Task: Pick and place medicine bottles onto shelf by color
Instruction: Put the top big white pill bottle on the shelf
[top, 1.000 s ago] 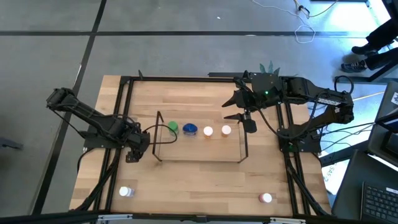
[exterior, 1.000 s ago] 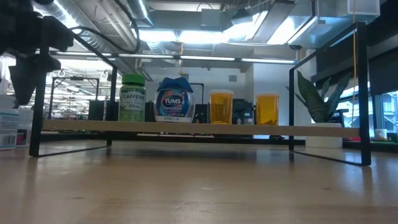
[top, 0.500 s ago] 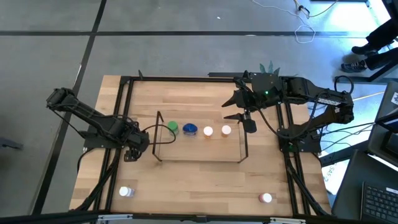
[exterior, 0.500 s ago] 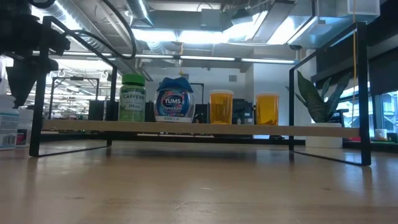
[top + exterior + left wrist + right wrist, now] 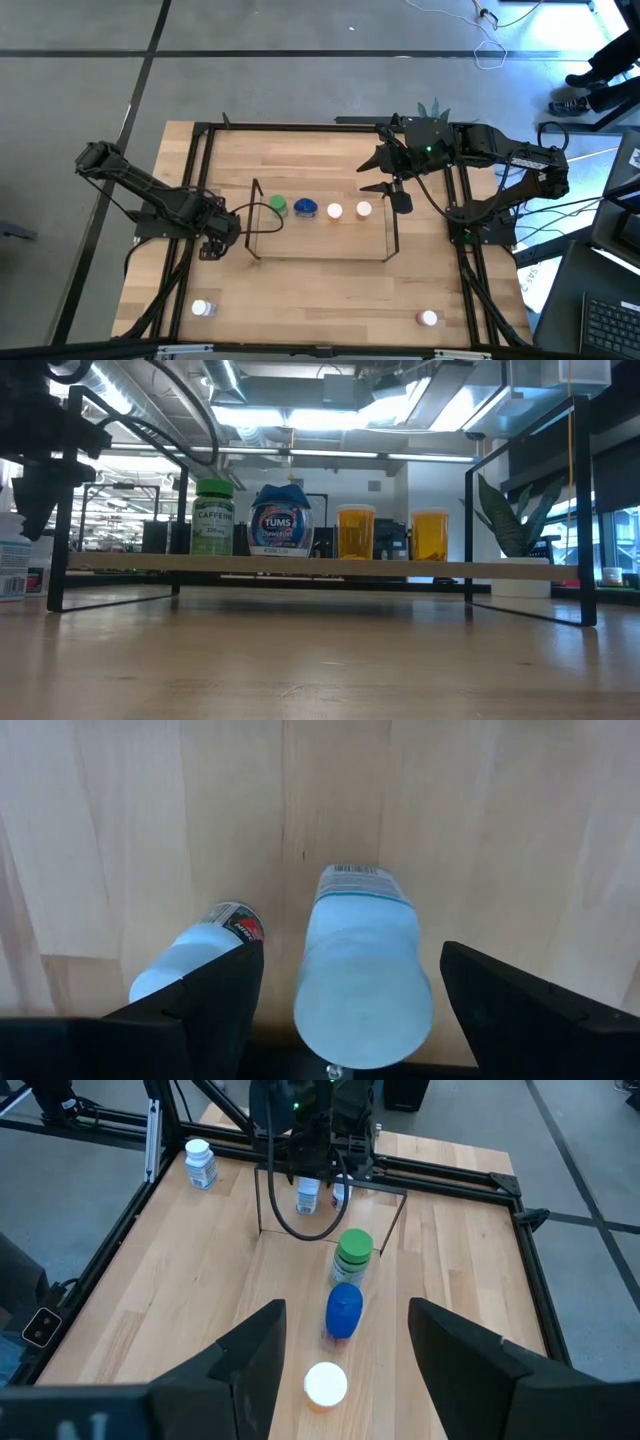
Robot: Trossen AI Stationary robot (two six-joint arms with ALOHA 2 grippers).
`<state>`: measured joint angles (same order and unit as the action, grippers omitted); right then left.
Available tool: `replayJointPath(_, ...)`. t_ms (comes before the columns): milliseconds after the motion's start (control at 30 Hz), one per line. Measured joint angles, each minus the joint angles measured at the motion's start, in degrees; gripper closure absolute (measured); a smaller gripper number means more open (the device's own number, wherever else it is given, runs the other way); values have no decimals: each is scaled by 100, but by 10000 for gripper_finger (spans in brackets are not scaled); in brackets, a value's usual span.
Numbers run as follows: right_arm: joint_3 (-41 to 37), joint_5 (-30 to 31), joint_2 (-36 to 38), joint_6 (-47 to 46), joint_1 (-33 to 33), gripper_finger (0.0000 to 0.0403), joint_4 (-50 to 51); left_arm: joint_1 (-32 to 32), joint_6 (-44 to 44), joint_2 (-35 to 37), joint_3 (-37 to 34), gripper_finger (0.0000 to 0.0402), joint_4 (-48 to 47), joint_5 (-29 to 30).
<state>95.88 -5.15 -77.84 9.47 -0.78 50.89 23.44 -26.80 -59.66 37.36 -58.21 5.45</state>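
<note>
Left tool (image 5: 212, 247) lowered slightly; wood table (image 5: 300, 285); ceiling lights (image 5: 300, 418).

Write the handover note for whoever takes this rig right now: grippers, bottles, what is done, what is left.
Left gripper: jaws open, low at the left end of the shelf, straddling a white bottle without gripping it. A second white bottle stands right beside it.
Right gripper: jaws open, empty, hovers by the shelf's back right corner.
Done: green bottle, blue bottle and two orange bottles stand in a row on the shelf.
Left: both white bottles, plus a white-capped bottle at the table's front left and a red-collared bottle at its front right.
</note>
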Motion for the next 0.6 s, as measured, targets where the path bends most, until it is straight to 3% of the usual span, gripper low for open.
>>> replayJointPath(200,0,0,0,0,0,189,-4,0,-1,0,-79,123,67,-2)
replayJointPath(600,0,0,0,0,0,189,-4,0,-11,30,-79,235,145,-96)
